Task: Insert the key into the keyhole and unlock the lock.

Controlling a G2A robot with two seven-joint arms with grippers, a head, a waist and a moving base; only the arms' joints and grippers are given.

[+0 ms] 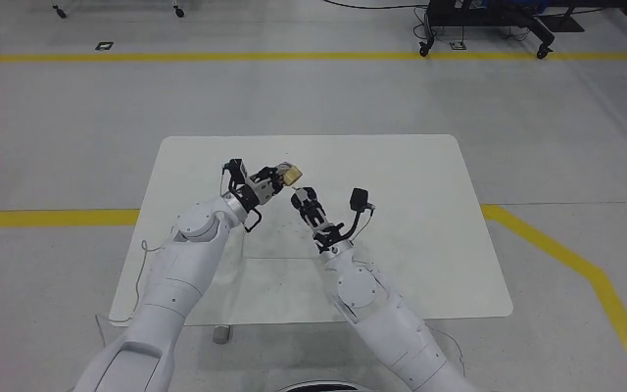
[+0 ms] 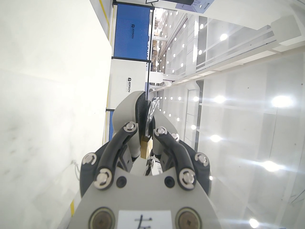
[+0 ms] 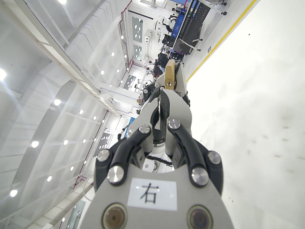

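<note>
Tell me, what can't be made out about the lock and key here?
The key: right wrist view, tip hidden behind the right end effector's black pad.
The padlock: left wrist view, the left end effector covers much of the shackle, so locked or open is unclear.
Top view: key too small to make out.

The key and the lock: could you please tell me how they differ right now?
The lock is a thick brass block; the key is thin and silvery. The lock sits in the left gripper, the key in the right gripper. Both are held off the table, and the key is not yet in the keyhole.
</note>
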